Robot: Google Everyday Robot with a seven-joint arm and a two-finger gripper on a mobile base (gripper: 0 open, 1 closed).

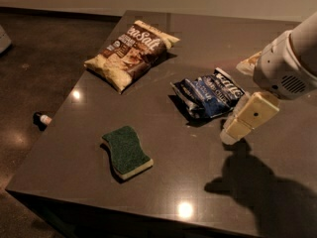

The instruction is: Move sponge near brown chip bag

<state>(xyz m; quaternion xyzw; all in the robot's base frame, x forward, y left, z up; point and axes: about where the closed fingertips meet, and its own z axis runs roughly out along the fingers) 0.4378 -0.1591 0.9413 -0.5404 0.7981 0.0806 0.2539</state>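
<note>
Sponge (126,151) was ungrasped, hence well apart from the brown chip bag (130,53); the gripper (237,131) hung beside the blue bag (208,94), spread open.

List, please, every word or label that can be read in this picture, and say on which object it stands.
"Sea Salt": white letters on the brown chip bag.
On the blue chip bag: white lettering, too blurred to read.
On the sponge: no text.
On the gripper, above the table right of the blue chip bag: no text.
</note>
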